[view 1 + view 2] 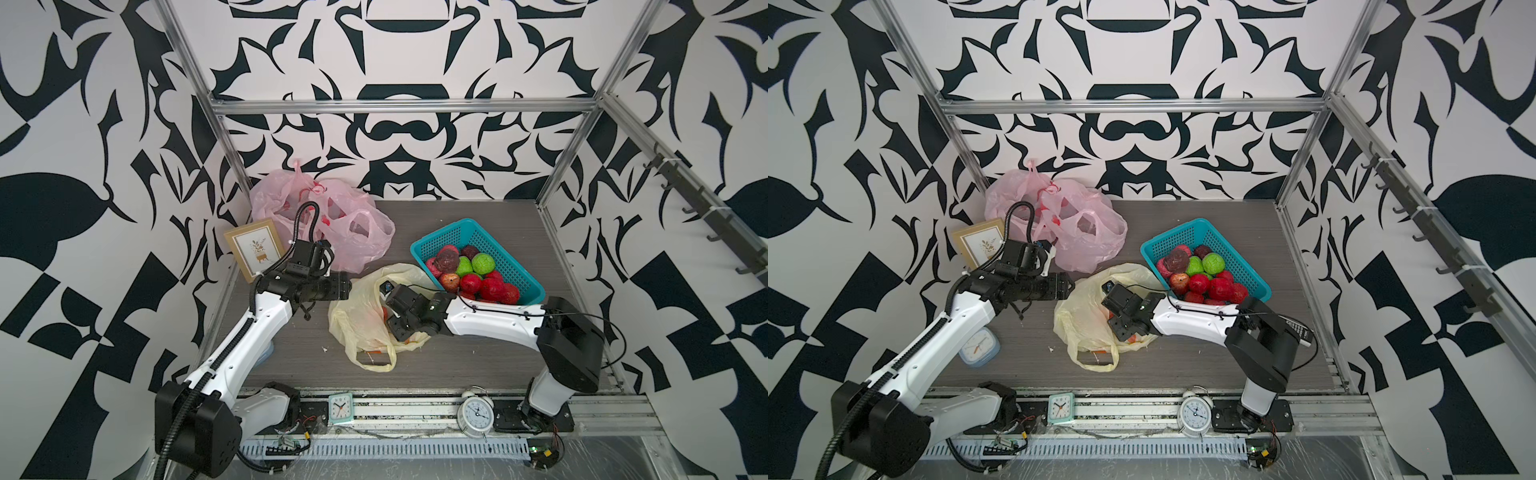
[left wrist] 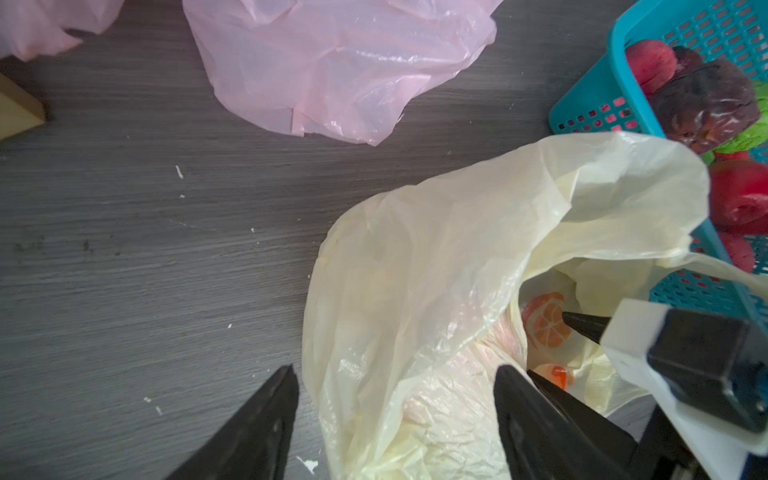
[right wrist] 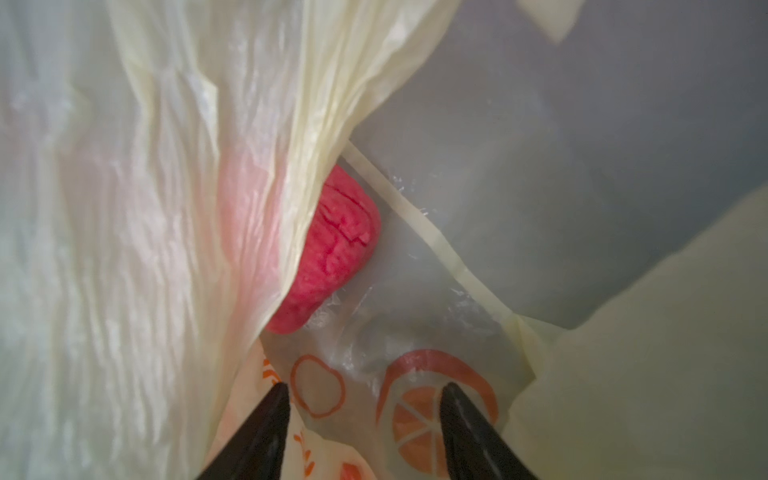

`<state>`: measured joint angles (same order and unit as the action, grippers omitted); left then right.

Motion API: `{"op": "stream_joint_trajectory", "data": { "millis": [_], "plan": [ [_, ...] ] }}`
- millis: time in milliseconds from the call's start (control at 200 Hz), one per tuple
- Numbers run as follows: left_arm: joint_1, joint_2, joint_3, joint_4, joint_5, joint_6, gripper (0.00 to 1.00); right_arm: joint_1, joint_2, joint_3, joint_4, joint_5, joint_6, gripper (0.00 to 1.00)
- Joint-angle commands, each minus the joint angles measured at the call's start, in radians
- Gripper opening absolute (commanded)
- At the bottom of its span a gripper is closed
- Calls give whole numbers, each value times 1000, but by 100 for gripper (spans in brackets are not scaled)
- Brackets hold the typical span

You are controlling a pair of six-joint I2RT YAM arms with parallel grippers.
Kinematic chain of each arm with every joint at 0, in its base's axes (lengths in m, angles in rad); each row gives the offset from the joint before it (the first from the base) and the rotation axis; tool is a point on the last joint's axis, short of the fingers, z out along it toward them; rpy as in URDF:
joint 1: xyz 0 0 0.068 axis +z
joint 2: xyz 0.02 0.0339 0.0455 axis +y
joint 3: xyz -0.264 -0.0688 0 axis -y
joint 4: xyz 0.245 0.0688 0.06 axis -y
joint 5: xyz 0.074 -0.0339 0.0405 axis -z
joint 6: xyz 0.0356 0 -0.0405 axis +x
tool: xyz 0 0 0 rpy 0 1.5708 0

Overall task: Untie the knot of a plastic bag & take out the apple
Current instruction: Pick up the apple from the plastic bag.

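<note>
We see our right gripper (image 3: 365, 388), jaws apart and empty, inside the yellow bag (image 2: 436, 249) near the red apple (image 3: 332, 249) half hidden under a fold, while our left gripper (image 2: 395, 368) hangs spread wide over the bag's edge.

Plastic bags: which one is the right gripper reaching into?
The pale yellow bag with orange fruit prints, mid-table; the right gripper is open inside its mouth, facing the red apple. The pink bags lie farther back.
</note>
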<state>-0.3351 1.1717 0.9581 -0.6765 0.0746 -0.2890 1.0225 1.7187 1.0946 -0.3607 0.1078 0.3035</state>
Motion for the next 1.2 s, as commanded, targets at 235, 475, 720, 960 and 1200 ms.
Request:
{"op": "stream_joint_trajectory", "data": {
  "millis": [235,475,720,960,1200],
  "plan": [
    [22,19,-46,20,41,-7,78,1,9,92,103,-87,-40,78],
    [26,20,-49,35,70,-5,78,1,124,221,75,-11,-82,79],
    [27,30,-50,50,95,-10,78,-5,208,291,93,-21,-153,80],
    [28,38,-48,57,107,-9,78,-8,269,336,108,-85,-212,79],
    [28,37,-48,60,111,-9,78,-19,311,378,76,-106,-222,75]
  ]
}}
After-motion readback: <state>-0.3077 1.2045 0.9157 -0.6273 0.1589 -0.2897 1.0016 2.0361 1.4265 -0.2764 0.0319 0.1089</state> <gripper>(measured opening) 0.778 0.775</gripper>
